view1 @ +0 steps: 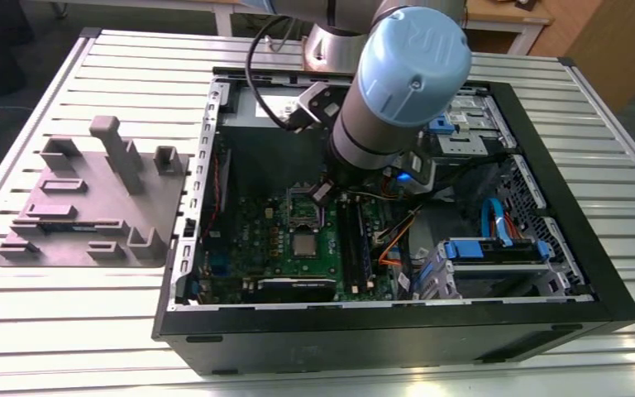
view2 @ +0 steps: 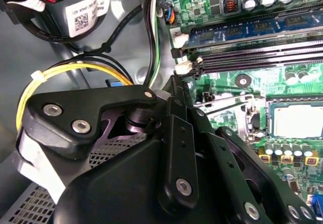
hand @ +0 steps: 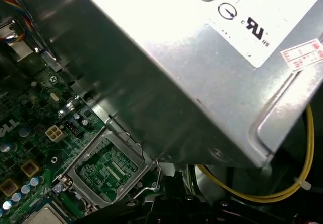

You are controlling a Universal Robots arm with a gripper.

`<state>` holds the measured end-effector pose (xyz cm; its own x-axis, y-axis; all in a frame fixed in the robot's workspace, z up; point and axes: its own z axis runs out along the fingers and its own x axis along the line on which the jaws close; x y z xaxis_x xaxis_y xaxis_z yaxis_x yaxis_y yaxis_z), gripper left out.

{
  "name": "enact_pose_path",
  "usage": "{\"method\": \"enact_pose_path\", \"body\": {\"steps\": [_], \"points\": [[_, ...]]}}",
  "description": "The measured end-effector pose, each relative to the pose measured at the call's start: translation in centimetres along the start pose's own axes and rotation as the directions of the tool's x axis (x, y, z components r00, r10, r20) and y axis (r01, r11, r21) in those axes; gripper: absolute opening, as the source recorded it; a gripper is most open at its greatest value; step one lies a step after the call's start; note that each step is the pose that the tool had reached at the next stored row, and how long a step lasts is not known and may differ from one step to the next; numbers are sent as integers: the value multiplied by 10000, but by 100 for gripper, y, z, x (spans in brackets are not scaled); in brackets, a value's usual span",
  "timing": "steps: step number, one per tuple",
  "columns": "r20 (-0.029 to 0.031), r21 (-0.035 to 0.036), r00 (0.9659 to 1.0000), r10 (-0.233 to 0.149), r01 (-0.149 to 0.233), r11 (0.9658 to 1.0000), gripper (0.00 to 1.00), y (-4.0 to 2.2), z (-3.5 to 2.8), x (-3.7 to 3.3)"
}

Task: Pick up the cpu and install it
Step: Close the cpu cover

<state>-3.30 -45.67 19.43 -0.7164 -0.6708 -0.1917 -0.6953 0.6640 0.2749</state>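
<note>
The cpu (view1: 303, 242) is a small silver-grey square lying flat in its socket on the green motherboard (view1: 262, 256) inside the open black computer case (view1: 406, 339). Beside it the socket's metal load frame (view1: 301, 208) stands swung open. In the second wrist view the cpu (view2: 298, 120) lies past the black gripper (view2: 169, 85). The first wrist view shows a corner of the cpu (hand: 43, 216) next to the open frame (hand: 106, 166). My gripper (view1: 323, 194) hangs low inside the case, beside the open frame and a short way from the cpu, with nothing seen in it.
A big grey box with a white label (hand: 212, 57) sits close over the socket area. Memory slots (view2: 257, 52), yellow cables (view2: 65, 72) and blue drive brackets (view1: 494, 248) crowd the case. A grey moulded tray with upright posts (view1: 86, 207) rests on the slatted table at the exterior view's left.
</note>
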Motion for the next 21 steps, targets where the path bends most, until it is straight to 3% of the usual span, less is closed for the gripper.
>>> {"method": "enact_pose_path", "body": {"steps": [10,19,21], "points": [[-48,18,10000,12,-12,10000,10,15,7,17],[-183,129,9998,30,-28,9999,10,44,-47,11],[-253,195,9997,39,-34,9998,10,47,-55,11]]}}
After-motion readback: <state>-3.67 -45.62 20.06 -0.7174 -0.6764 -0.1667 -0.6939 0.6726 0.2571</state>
